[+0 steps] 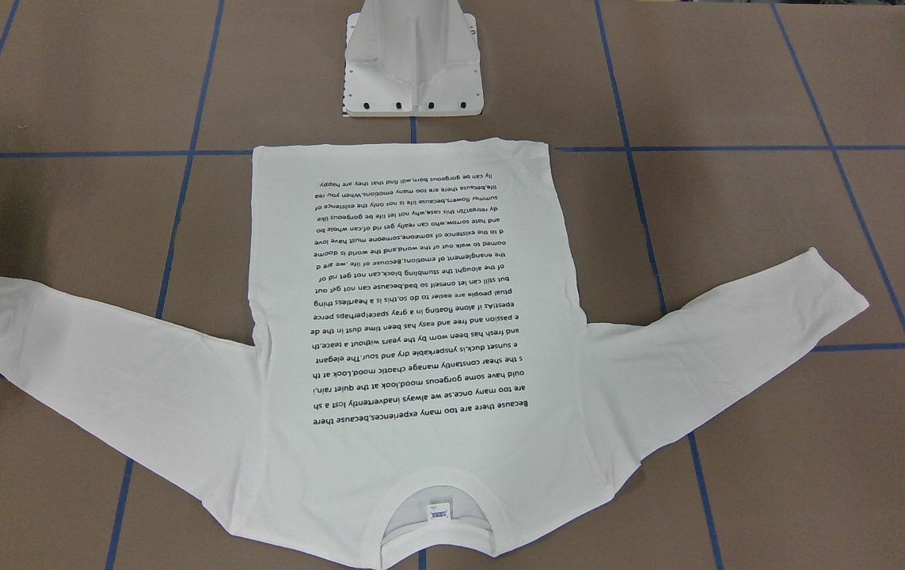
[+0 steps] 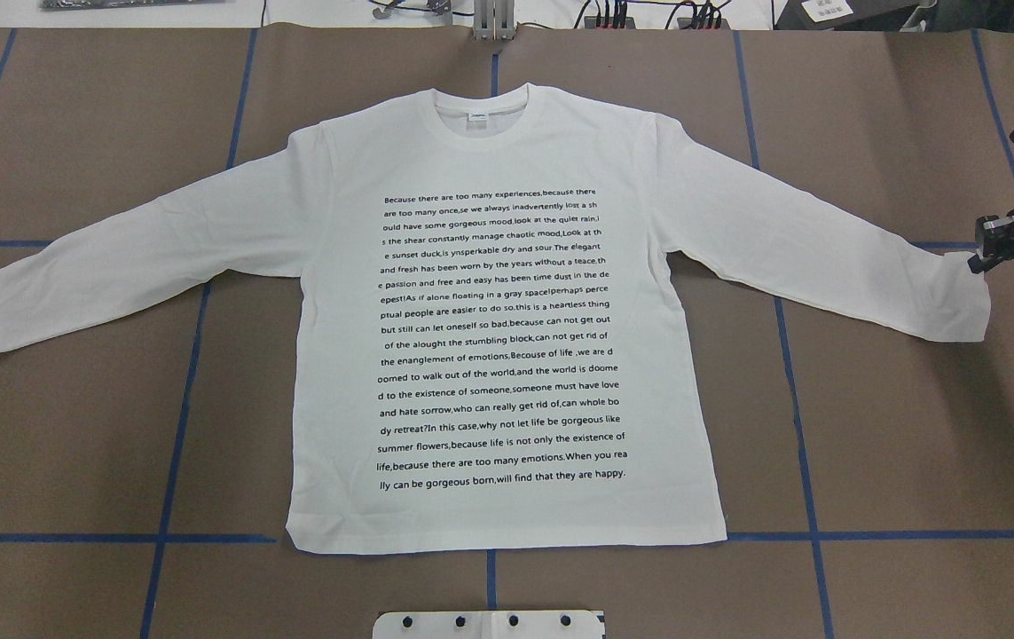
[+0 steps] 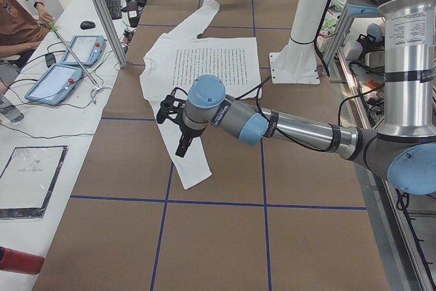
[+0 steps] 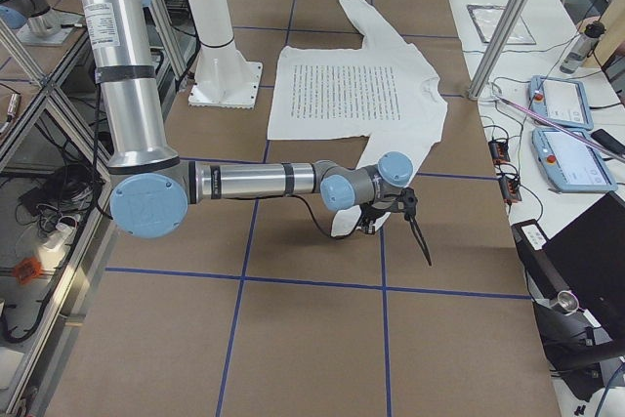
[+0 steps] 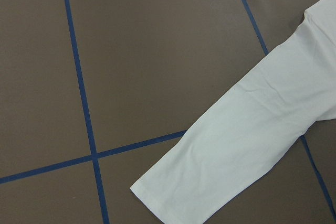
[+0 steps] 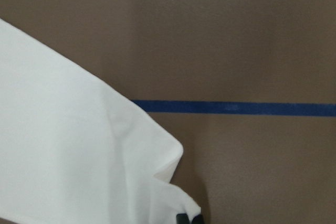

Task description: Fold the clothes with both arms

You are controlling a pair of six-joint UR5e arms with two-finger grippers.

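Observation:
The white long-sleeved T-shirt [image 2: 498,142] lies flat on the brown table, text side up, with both sleeves spread. Its collar points away from the robot. My right gripper [image 2: 975,261] sits at the far corner of the right sleeve cuff. In the right wrist view its fingertips [image 6: 188,217] are pinched together on a puckered corner of the cloth [image 6: 68,145]. My left gripper [image 3: 182,146] hangs above the left sleeve, and it is open. The left wrist view looks down on that sleeve's cuff [image 5: 241,145] with no fingers in sight.
The robot's white pedestal base [image 1: 412,71] stands just behind the shirt's hem. Blue tape lines [image 2: 178,426] grid the table. On the operators' side are an aluminium post [image 3: 102,18], a desk with tablets [image 3: 65,66] and a seated person [image 3: 17,11].

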